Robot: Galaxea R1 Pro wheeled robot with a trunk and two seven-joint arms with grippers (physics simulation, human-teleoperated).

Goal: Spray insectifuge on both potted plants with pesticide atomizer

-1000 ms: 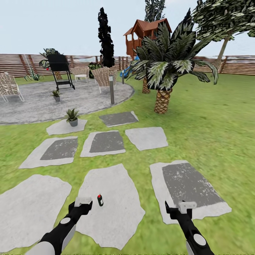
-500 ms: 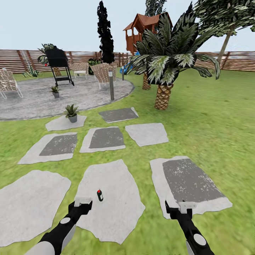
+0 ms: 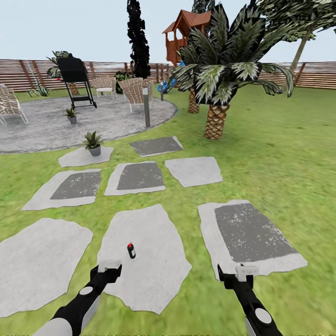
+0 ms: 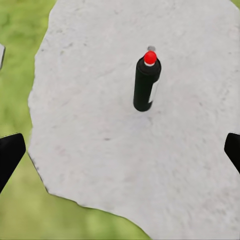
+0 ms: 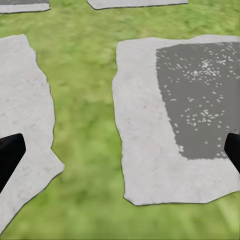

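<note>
Plainly nothing is done: the slim dark red-topped atomizer bottle (image 3: 131, 250) stands ungrasped, lower centre, both grippers' fingers spread wide and empty, 2 potted plants unsprayed.

Both arms reach forward, left end effector (image 3: 110, 267) and right end effector (image 3: 246, 270) spread wide, empty

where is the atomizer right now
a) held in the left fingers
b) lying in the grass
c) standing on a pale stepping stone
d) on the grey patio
c: the atomizer stands upright on a stepping stone, ahead of the open left gripper and untouched.
</note>
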